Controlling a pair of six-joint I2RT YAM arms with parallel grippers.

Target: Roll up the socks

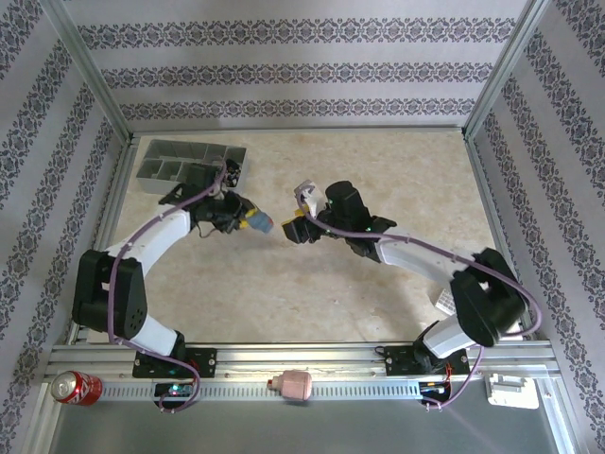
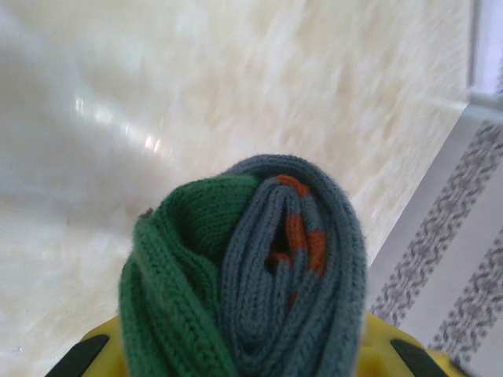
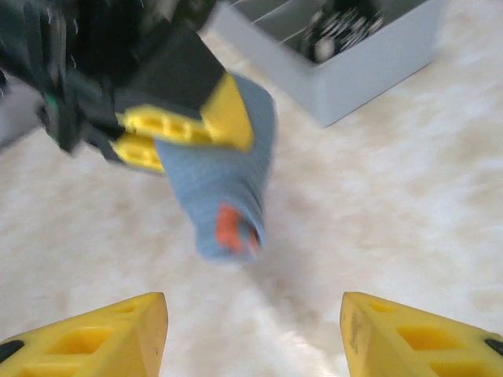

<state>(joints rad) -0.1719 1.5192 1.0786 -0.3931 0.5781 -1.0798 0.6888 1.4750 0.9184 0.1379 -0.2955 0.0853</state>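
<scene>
top cam / left pincer: my left pincer (image 1: 248, 221) is clamped down on the rolled blue-grey sock (image 1: 261, 225), a little toward 10 o'clock from the middle of the table (image 1: 312, 293).
top cam / right pincer: my right pincer (image 1: 295, 230) sits just at 3 o'clock of the sock, nose to nose with the left one. Doesn't look like it's touching.
top cam / why: my guess is that the right side has let go of the finished roll, while the left carries it off to the grey tray.
top cam / hard to see: the grey organizer tray (image 1: 184, 159) is at 11 o'clock and my left arm covers its near corner. No idea from here what's in it.
left wrist / sock: a fat roll (image 2: 251, 267), teal-green on the 9 o'clock side, blue-grey at 3 o'clock, with orange-red bits down in the folds.
left wrist / grip: it's wedged between my left fingers (image 2: 98, 357). The frame cuts off the bottom, so how deep the bite goes, dunno.
right wrist / right pincer: my right fingers (image 3: 94, 338) are spread wide at 7 and 5 o'clock, with nothing between them but table.
right wrist / sock: it's up at 11 o'clock, poking out of the left pincer (image 3: 185, 118) with the orange-red end (image 3: 229, 228) down. There's a shadow under it, so I reckon it's off the surface.
right wrist / blurry: the whole shot is smeared. The tray (image 3: 369, 75) at 1 o'clock holds some black clutter (image 3: 338, 35). Could be the other sock, can't tell.
</scene>
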